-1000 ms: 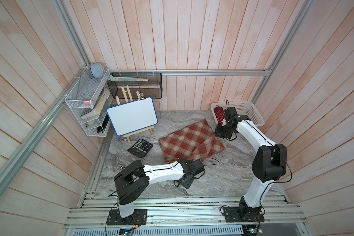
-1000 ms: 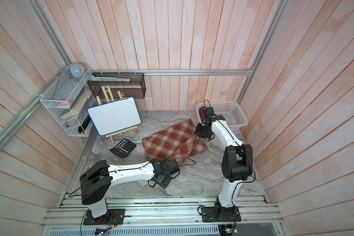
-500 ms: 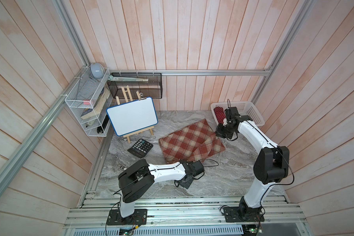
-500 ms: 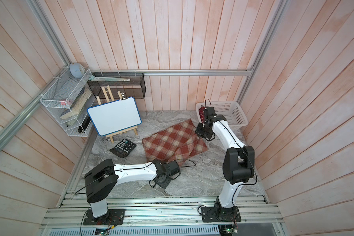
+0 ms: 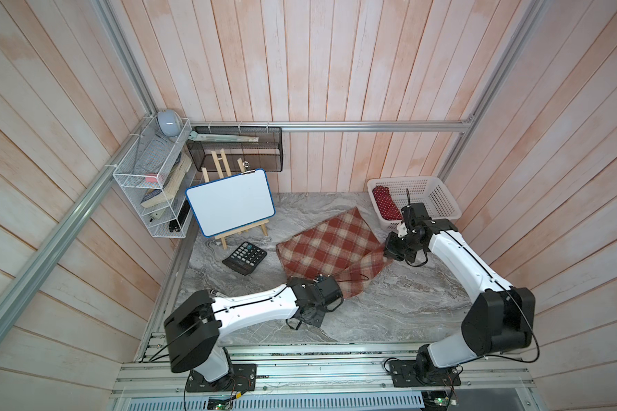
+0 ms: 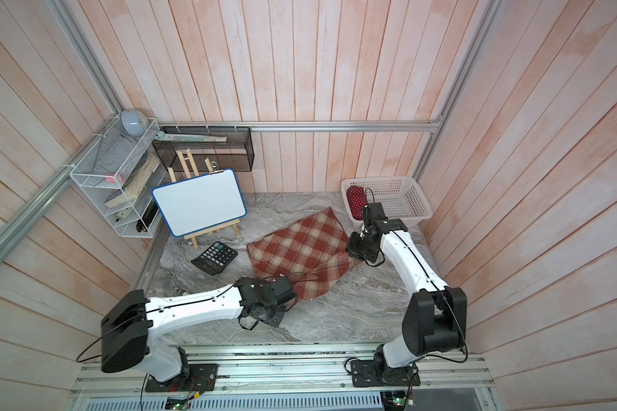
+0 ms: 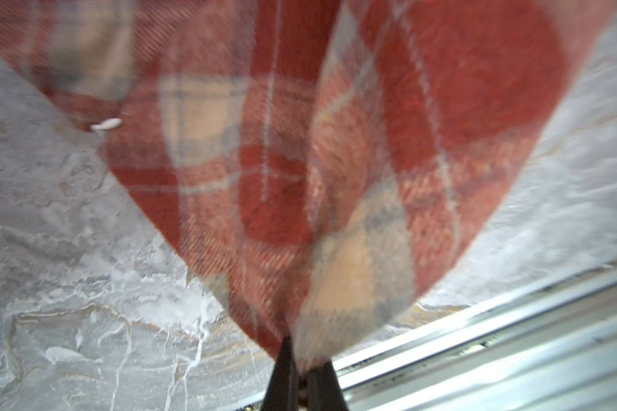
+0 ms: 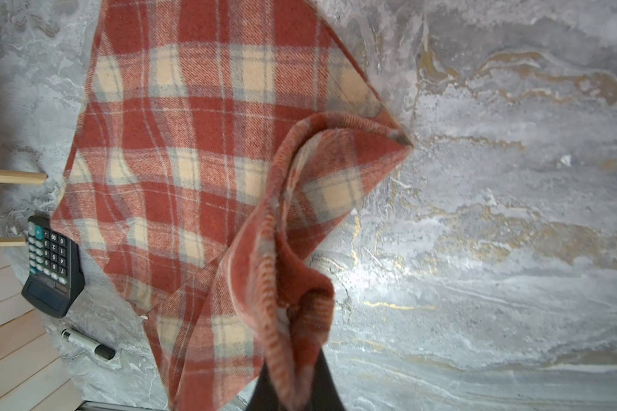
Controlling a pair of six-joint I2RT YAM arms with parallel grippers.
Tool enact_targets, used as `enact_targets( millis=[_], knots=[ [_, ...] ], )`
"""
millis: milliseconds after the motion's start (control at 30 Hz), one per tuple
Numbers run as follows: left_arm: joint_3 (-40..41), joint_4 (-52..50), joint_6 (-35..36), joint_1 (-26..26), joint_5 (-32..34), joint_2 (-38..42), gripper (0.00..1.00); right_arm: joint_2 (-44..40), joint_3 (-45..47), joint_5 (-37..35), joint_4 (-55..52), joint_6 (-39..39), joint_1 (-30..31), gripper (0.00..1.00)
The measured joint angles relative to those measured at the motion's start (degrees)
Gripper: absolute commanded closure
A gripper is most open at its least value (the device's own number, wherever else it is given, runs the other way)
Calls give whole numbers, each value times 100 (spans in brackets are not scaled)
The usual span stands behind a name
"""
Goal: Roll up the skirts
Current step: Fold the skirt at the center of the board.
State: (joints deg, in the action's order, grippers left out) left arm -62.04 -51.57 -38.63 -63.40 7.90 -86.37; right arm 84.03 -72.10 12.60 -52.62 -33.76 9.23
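One plaid skirt, rust-red, cream and tan, lies on the marble table in both top views. My left gripper is at the skirt's near corner. The left wrist view shows it shut on that corner, with the cloth fanning away from the jaws. My right gripper is at the skirt's right corner. In the right wrist view it is shut on a bunched fold of the skirt, lifted off the table.
A black calculator lies left of the skirt, with a marker nearby. A whiteboard on an easel stands behind the calculator. A white basket holding a red dotted cloth sits at the back right. A metal rail runs along the table's front edge.
My left gripper has shut on the skirt's near corner. The right gripper has kept its hold on the right corner and moved with it.
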Motion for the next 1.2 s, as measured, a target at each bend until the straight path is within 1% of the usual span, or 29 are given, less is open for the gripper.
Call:
enact_targets(
  millis=[67,267,467,567,633,733,800,967,1067,1200],
  knots=[
    [-7,-138,-245,-61,-42,407,100,-382,210,17,-111,-48,2,100],
    [-24,-769,-859,-315,-144,804,100,-1309,625,15,-673,-114,20,100],
    [-103,-1462,-1526,-415,-74,1589,100,-2081,623,-111,-1419,-179,26,100],
    [-240,-1661,-1628,-302,-28,1729,100,-2170,507,-160,-1567,-199,28,100],
    [-306,-1668,-1626,-127,-17,1681,100,-1989,378,-153,-1543,-181,28,100],
    [-358,-1626,-1554,247,-33,1526,100,-1346,31,-109,-1355,-96,31,100],
    [-372,-1550,-1460,568,-57,1453,100,-872,-251,-83,-1154,-39,39,100],
    [-483,-1292,-1097,1556,-205,1366,98,284,-1145,122,-710,208,50,100],
    [-605,-1132,-835,1899,-321,1185,97,866,-1493,251,-420,352,48,100],
    [-634,-907,-579,2129,-463,807,97,1547,-1838,380,-195,511,48,100]
  ],
)
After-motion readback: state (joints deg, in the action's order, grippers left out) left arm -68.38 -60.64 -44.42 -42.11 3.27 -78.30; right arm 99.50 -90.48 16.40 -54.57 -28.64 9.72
